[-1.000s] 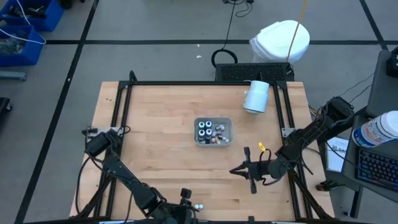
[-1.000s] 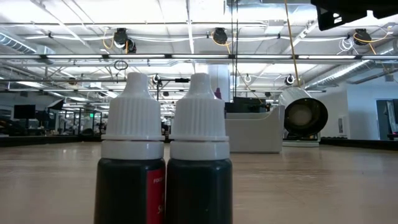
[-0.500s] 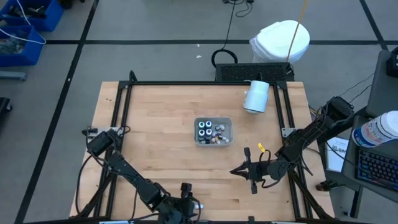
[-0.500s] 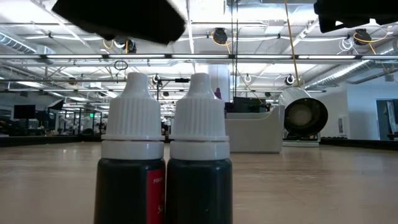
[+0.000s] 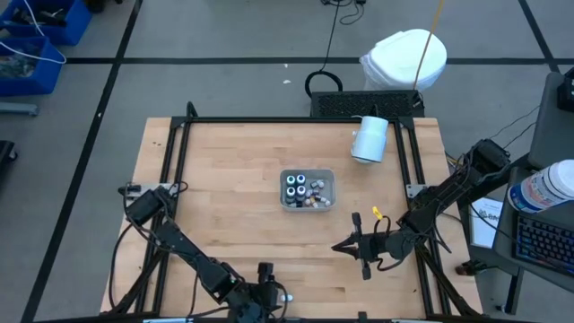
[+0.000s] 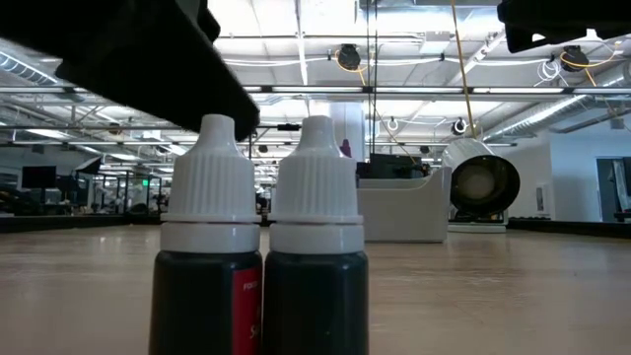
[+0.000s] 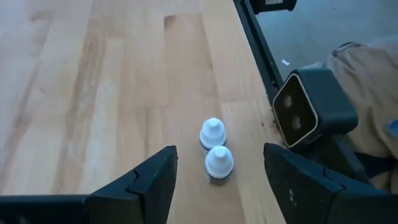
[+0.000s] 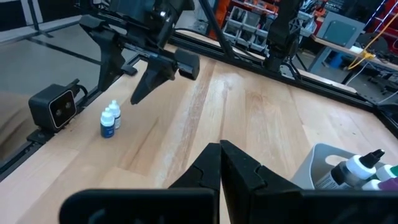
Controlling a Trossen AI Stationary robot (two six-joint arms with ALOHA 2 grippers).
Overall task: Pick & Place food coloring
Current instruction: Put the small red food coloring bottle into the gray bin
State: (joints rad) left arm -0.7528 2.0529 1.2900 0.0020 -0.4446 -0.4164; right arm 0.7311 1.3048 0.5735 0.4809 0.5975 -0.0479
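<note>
Wood: pale plank table (image 7: 93, 74).
Near bottles: two white-capped dark food coloring bottles (image 7: 214, 152) upright, touching, by table edge.
My left gripper (image 7: 214, 180): jaws wide, empty, straddling them from above.
Obstacle: black camera block (image 7: 305, 109) just beside.
My right gripper (image 8: 221, 168): closed, empty.
Far: grey rectangular tray (image 5: 308, 190) holding more bottles; white cylinder (image 5: 369, 139) beyond.

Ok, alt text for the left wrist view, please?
Two small white-capped food coloring bottles stand side by side, touching, on the wooden table near its edge, framed between the open fingers of the left end effector. A small dark camera sits on the table's edge just beyond them.
</note>
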